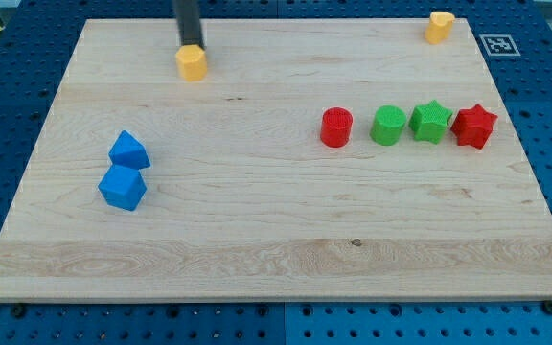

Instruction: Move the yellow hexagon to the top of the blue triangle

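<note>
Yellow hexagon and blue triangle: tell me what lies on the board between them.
Nothing; the camera view shows bare wood between the yellow hexagon and the blue triangle. My tip sits at the hexagon's top edge, on its far side from the triangle.

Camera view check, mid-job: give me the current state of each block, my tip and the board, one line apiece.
My tip: down at the yellow hexagon's top edge.
Yellow hexagon: near the view's top, far from the blue triangle.
Blue triangle: touching the blue cube.
Blue cube: just below the triangle.
Yellow block: alone, top right corner.
Red cylinder, green cylinder, green star, red star: one row, right side.
Board: flat.
</note>
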You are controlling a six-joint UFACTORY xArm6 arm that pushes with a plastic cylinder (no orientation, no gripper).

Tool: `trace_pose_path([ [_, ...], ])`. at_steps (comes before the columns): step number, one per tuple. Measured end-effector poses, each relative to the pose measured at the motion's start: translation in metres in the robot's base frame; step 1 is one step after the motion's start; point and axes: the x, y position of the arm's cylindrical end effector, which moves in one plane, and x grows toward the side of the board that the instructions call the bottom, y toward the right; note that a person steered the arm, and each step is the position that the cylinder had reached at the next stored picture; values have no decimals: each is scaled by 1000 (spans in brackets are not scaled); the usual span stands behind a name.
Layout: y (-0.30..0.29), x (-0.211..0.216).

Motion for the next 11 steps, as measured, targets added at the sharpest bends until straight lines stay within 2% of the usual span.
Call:
trace_pose_path([
  [1, -23, 20],
  [2, -8, -16],
  [3, 31, -16],
  [4, 32, 20],
  [7, -26, 75],
  [9, -58, 55],
  [11, -61, 68],
])
